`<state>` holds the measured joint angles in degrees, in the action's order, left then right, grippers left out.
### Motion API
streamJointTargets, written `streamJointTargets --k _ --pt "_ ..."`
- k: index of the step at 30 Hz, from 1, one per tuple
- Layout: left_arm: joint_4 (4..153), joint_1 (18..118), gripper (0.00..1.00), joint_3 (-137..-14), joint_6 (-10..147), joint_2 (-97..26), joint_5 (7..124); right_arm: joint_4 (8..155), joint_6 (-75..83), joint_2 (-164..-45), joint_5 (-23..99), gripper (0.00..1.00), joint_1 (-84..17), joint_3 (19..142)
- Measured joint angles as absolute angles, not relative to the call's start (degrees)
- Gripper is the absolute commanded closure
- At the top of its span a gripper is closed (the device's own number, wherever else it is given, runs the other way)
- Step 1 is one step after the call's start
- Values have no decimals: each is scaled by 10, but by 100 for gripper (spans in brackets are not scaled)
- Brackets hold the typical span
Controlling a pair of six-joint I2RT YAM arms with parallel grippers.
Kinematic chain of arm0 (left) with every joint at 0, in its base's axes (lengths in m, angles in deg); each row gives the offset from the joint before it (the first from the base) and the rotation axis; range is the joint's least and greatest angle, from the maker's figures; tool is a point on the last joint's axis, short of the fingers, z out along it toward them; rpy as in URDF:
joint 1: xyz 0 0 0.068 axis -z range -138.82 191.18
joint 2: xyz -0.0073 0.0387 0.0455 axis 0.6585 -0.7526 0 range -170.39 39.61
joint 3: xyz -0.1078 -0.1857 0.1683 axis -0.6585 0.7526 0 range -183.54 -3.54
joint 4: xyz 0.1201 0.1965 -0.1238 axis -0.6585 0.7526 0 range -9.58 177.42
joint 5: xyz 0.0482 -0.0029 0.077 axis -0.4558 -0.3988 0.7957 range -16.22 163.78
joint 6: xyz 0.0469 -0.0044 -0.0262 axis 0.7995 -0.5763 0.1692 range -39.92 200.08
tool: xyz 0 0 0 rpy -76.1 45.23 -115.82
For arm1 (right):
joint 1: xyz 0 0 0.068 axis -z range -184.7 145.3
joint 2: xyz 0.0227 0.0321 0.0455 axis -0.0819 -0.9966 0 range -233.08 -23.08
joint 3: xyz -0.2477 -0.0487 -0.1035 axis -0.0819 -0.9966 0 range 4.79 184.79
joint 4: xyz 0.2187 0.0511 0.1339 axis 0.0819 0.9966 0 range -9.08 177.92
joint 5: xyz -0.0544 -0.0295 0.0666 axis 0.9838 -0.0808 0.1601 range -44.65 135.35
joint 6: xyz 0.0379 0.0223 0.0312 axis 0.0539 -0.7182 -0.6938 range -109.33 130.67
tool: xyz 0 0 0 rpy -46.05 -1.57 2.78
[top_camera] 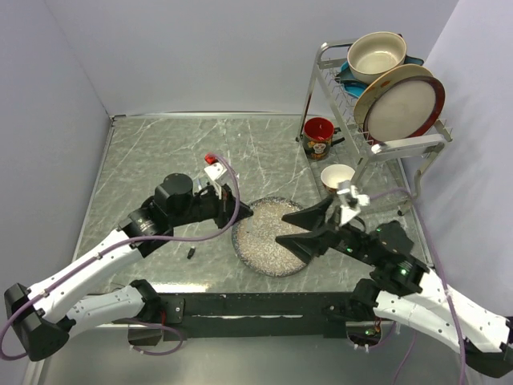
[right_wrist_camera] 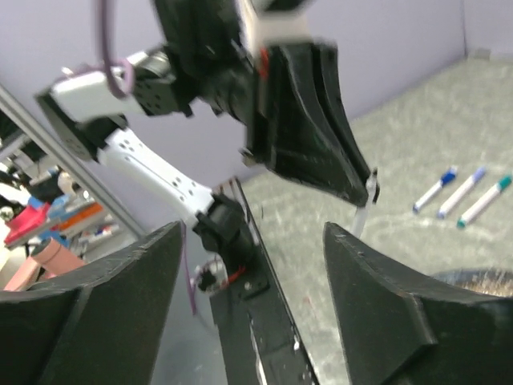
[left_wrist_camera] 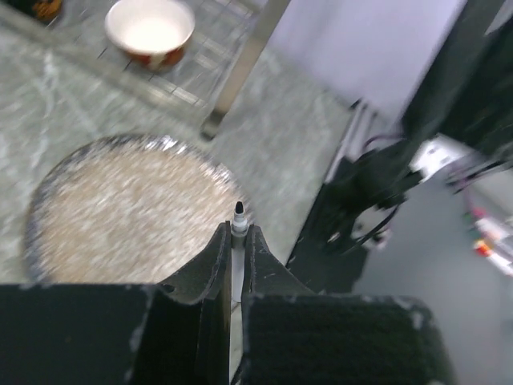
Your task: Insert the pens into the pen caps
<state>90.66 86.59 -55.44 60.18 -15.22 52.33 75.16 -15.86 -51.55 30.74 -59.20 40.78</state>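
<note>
My left gripper (top_camera: 239, 210) is shut on a white-barrelled pen (left_wrist_camera: 238, 228) at the speckled plate's (top_camera: 272, 253) left rim. The pen's bare dark tip sticks out past the fingertips in the left wrist view. Seen from the right wrist, the same pen (right_wrist_camera: 362, 215) hangs below the left gripper (right_wrist_camera: 365, 192). My right gripper (top_camera: 282, 229) stands open over the plate, pointing at the left one, with nothing between its jaws (right_wrist_camera: 252, 233). Three capped pens (right_wrist_camera: 463, 192) lie side by side on the table beyond. A small black cap (top_camera: 191, 253) lies on the table near the left arm.
A dish rack (top_camera: 377, 120) with a plate and pot stands at the back right. On its lower tier are a red mug (top_camera: 319, 136) and a white cup (top_camera: 337, 177). The table's near edge runs just below the plate.
</note>
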Motion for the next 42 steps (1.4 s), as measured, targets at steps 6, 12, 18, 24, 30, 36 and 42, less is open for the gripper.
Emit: streamJointTargets --k 6,12,18,24,30,36,42 --pt "782 867 99 -526 502 -132 500 733 -165 -592 294 40 -592 408" --pt "710 867 99 -514 446 -88 478 707 -168 -641 284 44 -592 407" --pt "710 867 99 -514 424 -77 466 673 -174 -663 275 49 -593 407" --pt "725 867 99 -514 417 -76 462 655 -180 -683 264 62 -599 407" --pt "761 867 99 -515 420 -89 451 653 -182 -695 259 72 -606 407" --pt "796 867 71 -527 431 -94 443 655 -180 -693 259 100 -609 407" --pt "831 867 35 -553 453 -95 464 656 -180 -691 254 100 -616 407"
